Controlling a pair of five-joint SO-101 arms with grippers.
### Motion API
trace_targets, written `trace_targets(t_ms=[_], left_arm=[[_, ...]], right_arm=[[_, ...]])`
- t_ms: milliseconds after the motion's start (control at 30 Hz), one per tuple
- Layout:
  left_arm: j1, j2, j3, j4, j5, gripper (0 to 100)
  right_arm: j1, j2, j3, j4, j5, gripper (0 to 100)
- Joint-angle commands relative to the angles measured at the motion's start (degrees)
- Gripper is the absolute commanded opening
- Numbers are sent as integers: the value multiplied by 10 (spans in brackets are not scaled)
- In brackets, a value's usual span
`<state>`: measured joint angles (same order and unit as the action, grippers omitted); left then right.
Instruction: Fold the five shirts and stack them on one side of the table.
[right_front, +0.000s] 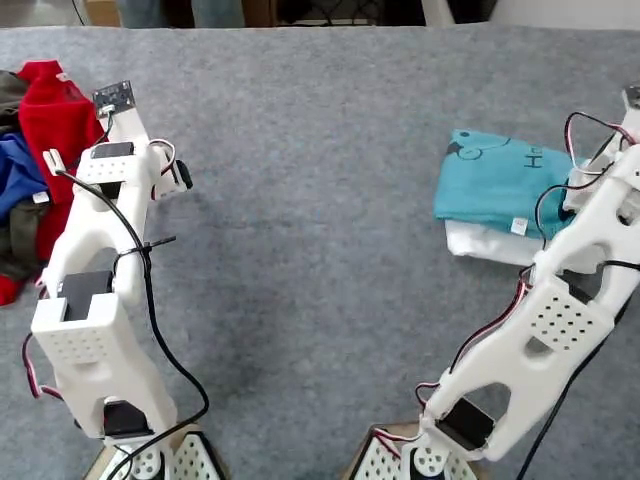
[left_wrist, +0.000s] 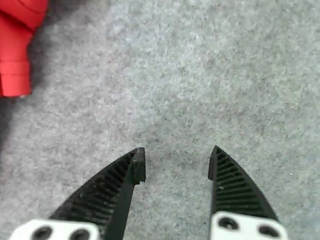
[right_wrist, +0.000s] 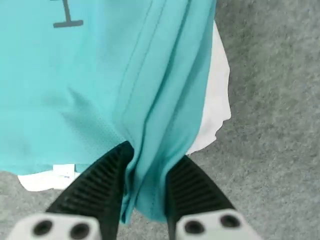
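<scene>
A folded teal shirt (right_front: 497, 180) lies on top of a folded white shirt (right_front: 488, 245) at the right side of the table. My right gripper (right_wrist: 150, 170) is at the near right edge of that stack, shut on a bunched fold of the teal shirt (right_wrist: 100, 75); the white shirt (right_wrist: 217, 100) shows beneath it. At the left edge lies a loose pile: a red shirt (right_front: 55, 120), a blue one (right_front: 20, 170) and a dark one (right_front: 15, 240). My left gripper (left_wrist: 176, 162) hangs open over bare table beside the red shirt (left_wrist: 17, 45), holding nothing.
Grey felt table (right_front: 310, 200) spans the space between the two arms. The left arm (right_front: 100, 250) stands along the pile's right side and the right arm (right_front: 560, 310) leans over the stack's corner. Cables trail from both arms.
</scene>
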<state>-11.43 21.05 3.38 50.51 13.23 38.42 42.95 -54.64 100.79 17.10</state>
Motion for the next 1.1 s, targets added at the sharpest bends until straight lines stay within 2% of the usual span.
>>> trace_targets(t_ms=[0,300,533,600,733,800,867,967,1067], left_arm=[[5,-6,-19,-11,-6,224],[5,-6,-19,-11,-6,224],[6,-6,-20,-11,-6,223],[6,-6,-22,-11,-5,223],[5,-6,-23,-11,-6,223],[0,-12,-24,-11,-4,223],[-7,-14,-37,9,5,223],[-44,-40,-101,108,14,223],[-109,-64,-175,176,-41,223]], right_arm=[[16,-44,10,3,5,18],[53,-44,11,3,25,18],[37,-44,12,4,33,25],[36,-47,12,4,37,83],[28,-53,12,4,38,301],[19,-66,12,4,55,371],[3,-84,12,4,62,362],[-31,-116,9,4,62,303],[-60,-149,22,4,61,190]])
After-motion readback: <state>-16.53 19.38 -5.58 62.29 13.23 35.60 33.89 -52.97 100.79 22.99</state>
